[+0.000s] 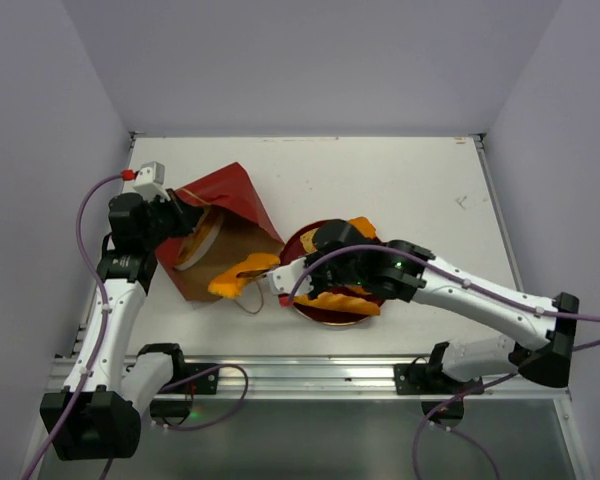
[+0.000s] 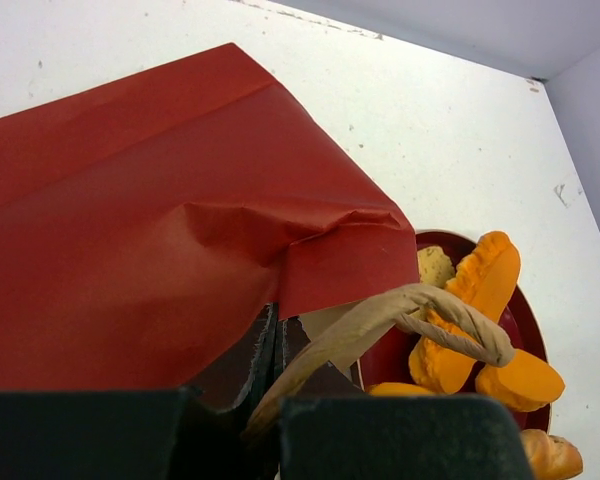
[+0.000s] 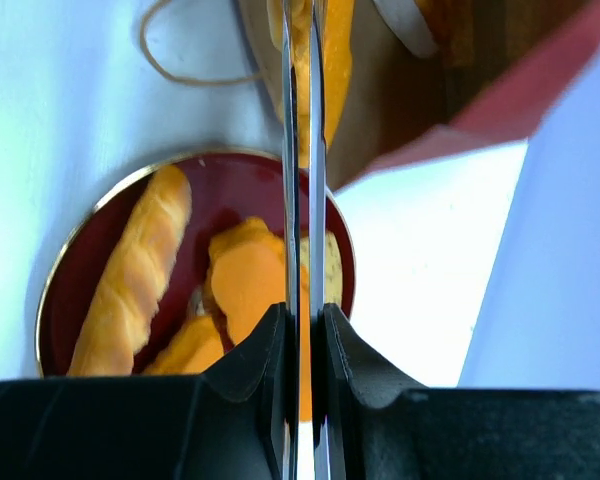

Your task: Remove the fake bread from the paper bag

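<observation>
The paper bag (image 1: 225, 215) lies on its side at the left, red outside and brown inside, with its mouth toward the plate. My left gripper (image 1: 185, 217) is shut on the bag's upper rim by the cord handle (image 2: 420, 310); in the left wrist view the jaws (image 2: 277, 340) pinch the paper. My right gripper (image 1: 268, 273) is shut on an orange bread piece (image 1: 235, 277) at the bag's mouth, and the piece shows between the fingers in the right wrist view (image 3: 337, 60). A white-edged flat thing (image 1: 197, 240) lies inside the bag. Several bread pieces (image 1: 345, 300) lie on the red plate (image 1: 300, 240).
The plate (image 3: 65, 290) sits just right of the bag and holds a long loaf (image 3: 130, 280) and orange pieces (image 3: 245, 280). A loose cord handle (image 1: 250, 300) lies on the white table (image 1: 430, 190). Walls close in the back and both sides.
</observation>
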You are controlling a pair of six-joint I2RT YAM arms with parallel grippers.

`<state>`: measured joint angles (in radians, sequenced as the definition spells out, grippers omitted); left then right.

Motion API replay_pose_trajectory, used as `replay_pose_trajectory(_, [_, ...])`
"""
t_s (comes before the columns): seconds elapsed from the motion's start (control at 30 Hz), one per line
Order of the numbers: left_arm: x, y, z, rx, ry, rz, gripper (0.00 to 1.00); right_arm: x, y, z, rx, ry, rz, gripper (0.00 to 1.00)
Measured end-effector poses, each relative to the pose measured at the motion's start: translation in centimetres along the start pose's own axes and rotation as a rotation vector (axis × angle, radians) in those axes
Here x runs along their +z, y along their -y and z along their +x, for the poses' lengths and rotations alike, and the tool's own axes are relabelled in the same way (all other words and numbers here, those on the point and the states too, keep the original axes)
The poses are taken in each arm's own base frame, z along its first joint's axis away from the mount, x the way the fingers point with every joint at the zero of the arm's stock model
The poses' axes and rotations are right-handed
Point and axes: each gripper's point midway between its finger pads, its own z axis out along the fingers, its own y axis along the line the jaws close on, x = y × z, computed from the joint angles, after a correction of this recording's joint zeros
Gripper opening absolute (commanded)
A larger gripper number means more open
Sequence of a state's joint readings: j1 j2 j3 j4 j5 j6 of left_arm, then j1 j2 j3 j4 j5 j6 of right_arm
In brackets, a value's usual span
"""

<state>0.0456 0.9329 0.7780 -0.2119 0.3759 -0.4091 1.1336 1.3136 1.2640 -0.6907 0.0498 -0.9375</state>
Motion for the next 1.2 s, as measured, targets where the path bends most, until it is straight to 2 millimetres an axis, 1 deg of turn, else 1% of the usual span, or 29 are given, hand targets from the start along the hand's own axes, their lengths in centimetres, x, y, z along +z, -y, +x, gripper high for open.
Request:
replay_pose_trajectory(0.1, [0.0, -0.2, -0.1, 0.000, 0.002, -0.013, 0.00, -3.1, 1.2, 1.3, 0.062, 0.023, 0.038, 0.00])
replay_pose_trajectory(0.2, [0.0, -0.4, 0.0, -0.001, 0.002, -0.022, 0.00, -6.4, 2.5, 3.0, 0.112, 0.017, 0.117, 0.00])
replay_pose_trajectory(0.27, [0.0, -0.4, 0.0, -0.001, 0.003, -0.024, 0.00, -8.2, 2.9, 4.2, 0.135, 0.006, 0.174, 0.00])
replay_pose_trajectory(0.37, [0.0, -0.4, 0.0, -0.001, 0.003, -0.025, 0.00, -10.3, 2.8, 7.2, 0.183, -0.058, 0.248, 0.00])
replay_pose_trajectory(0.5, [0.0, -0.4, 0.0, -0.001, 0.003, -0.025, 0.00, -11.7, 1.2, 11.8, 0.232, -0.204, 0.304, 0.00])
replay_pose_trajectory(0.63, [0.0, -0.4, 0.0, -0.001, 0.003, -0.025, 0.00, -11.7, -0.6, 14.5, 0.242, -0.312, 0.302, 0.00])
replay_pose_trajectory(0.87, [-0.1, -0.4, -0.1, 0.000, 0.005, -0.024, 0.00, -9.3, -2.8, 18.2, 0.222, -0.479, 0.258, 0.00])
replay_pose_trajectory(0.9, [-0.1, -0.4, 0.0, -0.001, 0.004, -0.024, 0.00, -9.0, -3.0, 18.5, 0.220, -0.490, 0.253, 0.03])
replay_pose_trajectory(1.03, [-0.1, -0.4, 0.0, -0.001, 0.002, -0.024, 0.00, -8.5, -3.2, 19.2, 0.215, -0.516, 0.268, 0.07])
replay_pose_trajectory(1.13, [-0.1, -0.4, 0.0, -0.001, 0.002, -0.024, 0.00, -7.9, -4.1, 19.7, 0.210, -0.528, 0.246, 0.12])
replay_pose_trajectory(1.2, [-0.1, -0.4, 0.0, -0.001, 0.002, -0.023, 0.00, -7.6, -4.8, 19.9, 0.208, -0.528, 0.226, 0.17])
